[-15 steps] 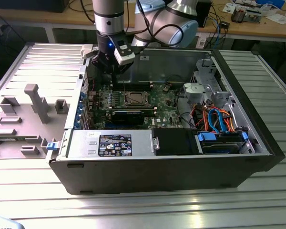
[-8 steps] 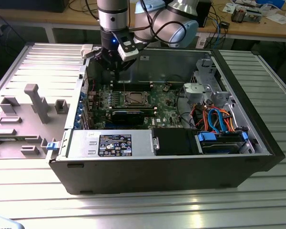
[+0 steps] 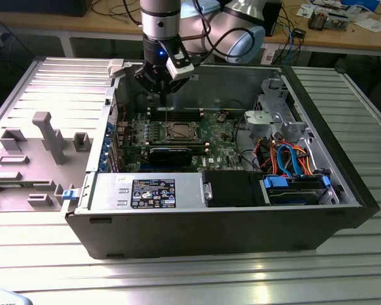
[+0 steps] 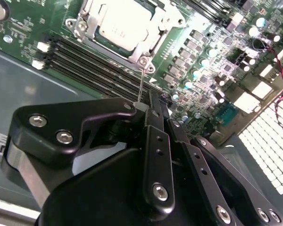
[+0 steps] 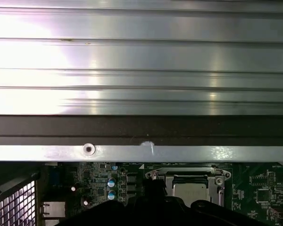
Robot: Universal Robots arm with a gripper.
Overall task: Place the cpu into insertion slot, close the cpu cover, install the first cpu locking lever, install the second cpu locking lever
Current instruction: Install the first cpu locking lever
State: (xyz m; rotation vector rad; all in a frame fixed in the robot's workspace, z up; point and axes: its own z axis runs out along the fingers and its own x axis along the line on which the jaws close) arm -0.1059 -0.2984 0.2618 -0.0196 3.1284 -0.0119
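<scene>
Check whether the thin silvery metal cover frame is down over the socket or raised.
Down. In the second wrist view the thin silvery cover frame lies flat around the silvery-tan square chip, which shows through its window.

Open computer case (image 3: 178, 222) on ribbed metal table (image 3: 197, 276)

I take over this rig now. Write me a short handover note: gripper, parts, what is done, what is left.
Gripper: shut beside a thin locking lever, which stands up from the socket's corner.
The cpu lies in the insertion slot; the cpu cover is down over it.
Done: cpu placed, cover closed.
Left: the upright lever is not yet down; I cannot tell the other lever's state.
</scene>
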